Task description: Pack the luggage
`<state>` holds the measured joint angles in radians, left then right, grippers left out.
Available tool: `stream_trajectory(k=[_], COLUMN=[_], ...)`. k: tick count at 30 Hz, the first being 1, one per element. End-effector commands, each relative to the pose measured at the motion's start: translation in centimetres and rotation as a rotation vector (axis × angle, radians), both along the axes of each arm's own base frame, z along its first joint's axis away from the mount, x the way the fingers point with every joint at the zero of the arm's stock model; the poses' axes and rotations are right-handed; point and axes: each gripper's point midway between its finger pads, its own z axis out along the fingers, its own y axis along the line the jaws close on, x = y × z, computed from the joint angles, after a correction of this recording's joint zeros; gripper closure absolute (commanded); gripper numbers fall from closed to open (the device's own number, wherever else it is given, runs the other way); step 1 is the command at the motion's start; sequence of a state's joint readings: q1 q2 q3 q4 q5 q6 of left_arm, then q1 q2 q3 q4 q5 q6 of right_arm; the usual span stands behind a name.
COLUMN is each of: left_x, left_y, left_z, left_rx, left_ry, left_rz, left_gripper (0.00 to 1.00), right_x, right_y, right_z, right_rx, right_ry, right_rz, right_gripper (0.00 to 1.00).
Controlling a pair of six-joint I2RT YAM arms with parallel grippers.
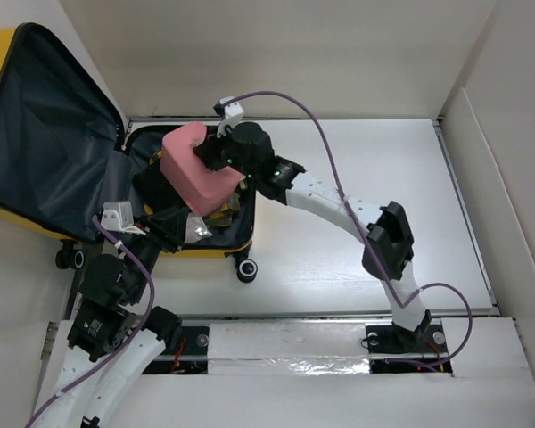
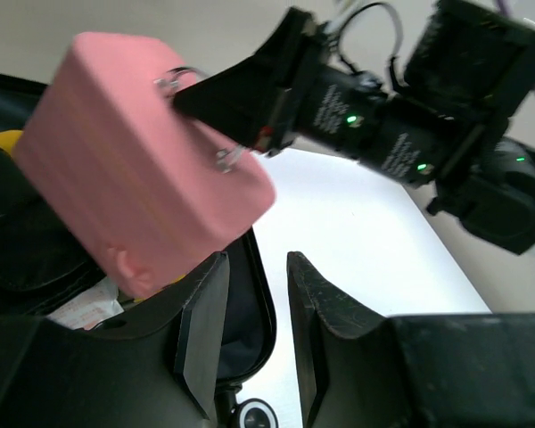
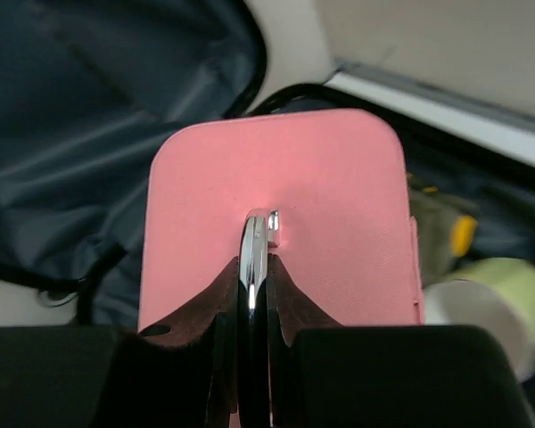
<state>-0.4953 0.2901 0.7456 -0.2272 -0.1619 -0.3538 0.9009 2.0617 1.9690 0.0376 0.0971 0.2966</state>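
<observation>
The yellow luggage (image 1: 216, 251) lies open at the left, its dark grey lined lid (image 1: 45, 125) leaning back. My right gripper (image 1: 216, 153) is shut on the chrome handle (image 3: 254, 245) of a pink box-shaped case (image 1: 194, 169) and holds it tilted above the suitcase's open half. The pink case fills the right wrist view (image 3: 276, 223) and the upper left of the left wrist view (image 2: 134, 169). My left gripper (image 2: 254, 312) is open and empty at the suitcase's near rim (image 2: 267, 303), below the pink case.
Inside the suitcase lie dark packed items (image 1: 165, 209), a pale green and white roll (image 3: 490, 303) and an olive-green item (image 3: 432, 236). A black wheel (image 1: 246, 269) sticks out at the near edge. White walls enclose the table (image 1: 366, 196).
</observation>
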Motion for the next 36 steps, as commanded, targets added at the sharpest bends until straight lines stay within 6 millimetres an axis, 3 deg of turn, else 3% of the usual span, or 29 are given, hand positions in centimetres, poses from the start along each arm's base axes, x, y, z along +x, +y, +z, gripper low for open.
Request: stream_trajectory(k=[1, 4, 5, 7, 8, 10, 11, 12, 16, 21, 23, 26, 27, 29, 30, 32, 33, 35, 36], left_x=[-0.1, -0.1, -0.1, 0.0, -0.1, 0.0, 0.0, 0.0, -0.2, -0.7, -0.8, -0.8, -0.9, -0.9, -0.8, -0.8, -0.6, -0.5, -0.3], left_y=[0.3, 0.3, 0.3, 0.1, 0.1, 0.2, 0.3, 0.4, 0.9, 1.7, 1.9, 2.0, 2.1, 2.2, 2.3, 2.2, 2.1, 2.0, 1.8], left_z=[0.9, 1.0, 1.0, 1.0, 1.0, 1.1, 1.1, 1.1, 1.3, 1.8, 2.0, 1.8, 1.9, 1.9, 1.9, 1.8, 1.8, 1.7, 1.5], left_rx=[-0.03, -0.034, -0.032, -0.03, -0.03, -0.034, -0.032, -0.033, -0.046, -0.072, -0.078, -0.081, -0.085, -0.086, -0.087, -0.085, -0.083, -0.077, -0.068], left_ry=[-0.04, -0.043, -0.044, -0.04, -0.041, -0.046, -0.044, -0.043, -0.052, -0.079, -0.088, -0.08, -0.083, -0.086, -0.084, -0.08, -0.078, -0.073, -0.06], left_rz=[0.014, 0.013, 0.012, 0.006, 0.004, 0.01, 0.014, 0.021, 0.043, 0.067, 0.074, 0.08, 0.085, 0.09, 0.093, 0.093, 0.092, 0.089, 0.083], left_gripper=[0.7, 0.7, 0.7, 0.7, 0.7, 0.7, 0.7, 0.7, 0.7, 0.7, 0.7, 0.7, 0.7, 0.7, 0.7, 0.7, 0.7, 0.7, 0.7], right_x=[-2.2, -3.2, -2.8, -3.5, -4.4, -5.5, -6.7, -6.9, -10.1, -11.1, -10.9, -8.5, -7.5, -4.8, -3.5, -1.3, -0.5, 1.7, 2.1], right_y=[2.0, 4.2, 4.4, 5.2, 5.7, 6.9, 7.0, 7.8, 8.2, 8.8, 9.9, 10.7, 11.5, 11.2, 11.3, 10.5, 10.5, 8.7, 8.4], right_z=[10.2, 9.1, 8.6, 8.9, 10.2, 10.6, 13.2, 12.7, 15.9, 14.2, 11.3, 7.7, 4.7, 2.4, 0.3, -1.1, -2.9, -3.1, -5.4], right_rx=[0.309, 0.352, 0.354, 0.372, 0.413, 0.461, 0.515, 0.534, 0.64, 0.722, 0.745, 0.752, 0.763, 0.763, 0.734, 0.7, 0.647, 0.612, 0.565], right_ry=[-0.082, -0.034, -0.025, -0.025, -0.046, -0.028, -0.059, -0.032, -0.032, 0.106, 0.216, 0.328, 0.41, 0.454, 0.47, 0.47, 0.47, 0.448, 0.469], right_rz=[0.161, 0.218, 0.203, 0.234, 0.267, 0.334, 0.375, 0.412, 0.517, 0.597, 0.624, 0.591, 0.587, 0.546, 0.507, 0.44, 0.38, 0.294, 0.245], right_gripper=[1.0, 1.0, 1.0, 1.0, 1.0, 1.0, 1.0, 1.0, 1.0, 1.0, 1.0, 1.0, 1.0, 1.0, 1.0, 1.0, 1.0, 1.0, 0.98])
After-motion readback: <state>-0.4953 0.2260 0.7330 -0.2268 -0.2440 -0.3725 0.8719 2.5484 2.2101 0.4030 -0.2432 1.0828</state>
